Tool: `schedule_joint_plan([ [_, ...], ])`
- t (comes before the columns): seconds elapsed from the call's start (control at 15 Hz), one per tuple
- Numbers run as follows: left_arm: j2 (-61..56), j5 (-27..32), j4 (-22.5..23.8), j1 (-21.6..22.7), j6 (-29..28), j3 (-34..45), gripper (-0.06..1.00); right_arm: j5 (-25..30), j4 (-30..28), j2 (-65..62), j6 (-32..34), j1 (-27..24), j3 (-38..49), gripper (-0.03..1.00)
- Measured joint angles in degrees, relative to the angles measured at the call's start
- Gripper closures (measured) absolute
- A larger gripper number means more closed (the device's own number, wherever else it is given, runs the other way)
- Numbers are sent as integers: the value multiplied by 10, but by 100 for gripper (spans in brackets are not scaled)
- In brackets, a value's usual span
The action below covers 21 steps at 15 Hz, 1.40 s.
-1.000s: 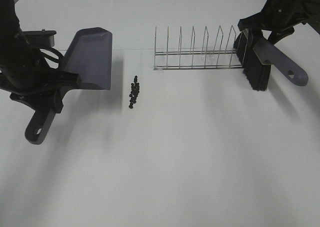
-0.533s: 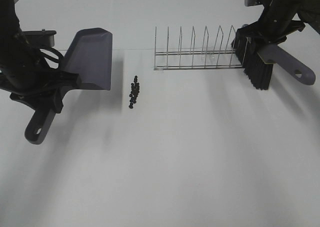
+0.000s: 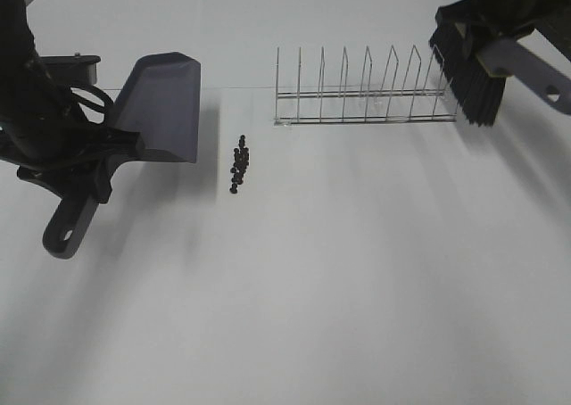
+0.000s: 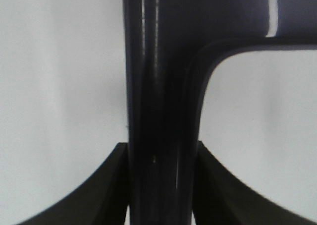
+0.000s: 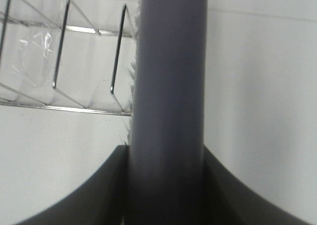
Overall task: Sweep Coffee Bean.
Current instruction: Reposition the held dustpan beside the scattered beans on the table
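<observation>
Right gripper (image 5: 166, 183) clamped on brush (image 3: 469, 70), upper right (by the rack (image 3: 357, 97) end), left gripper (image 4: 161, 183) clamping dustpan (image 3: 161, 111) handle, beans (image 3: 238, 165) centre-left.

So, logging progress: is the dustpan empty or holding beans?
Empty, as far as visible: the dustpan shows a bare grey face, and the coffee beans lie clustered on the table beside it.

The table (image 3: 312, 289) is plain white all over. The dustpan (image 3: 161, 106) is a dull grey-purple with no pattern. The brush (image 3: 470, 73) has a handle of the same grey-purple and black bristles. The coffee bean (image 3: 238, 164) pile is very dark, almost black. The wire rack (image 3: 357, 93) is shiny silver.
</observation>
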Motion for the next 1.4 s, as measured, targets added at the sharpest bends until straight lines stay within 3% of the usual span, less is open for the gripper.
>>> schedule_joint_plan([
  [0.2, 0, 1, 0, 0, 0, 0, 63, 65, -6, -73, 1, 0, -2, 70],
  [0.33, 0, 3, 0, 0, 0, 0, 63, 70, -5, -115, 1, 0, 19, 70],
  [0.67, 1, 18, 0, 0, 0, 0, 63, 72, 33, -214, 2, 0, 194, 70],
  [0.73, 6, 22, 0, 0, -2, 0, 63, 66, 44, -227, 2, 0, 239, 70],
  [1.07, 57, 31, 0, 0, -4, 7, 63, -59, 113, -252, 3, 1, 419, 70],
  [1.2, 80, 28, -2, -4, -4, 7, 63, -78, 127, -247, 3, 6, 439, 70],
  [1.4, 116, 12, -6, -29, -6, 7, 63, -103, 120, -214, 8, 66, 445, 70],
])
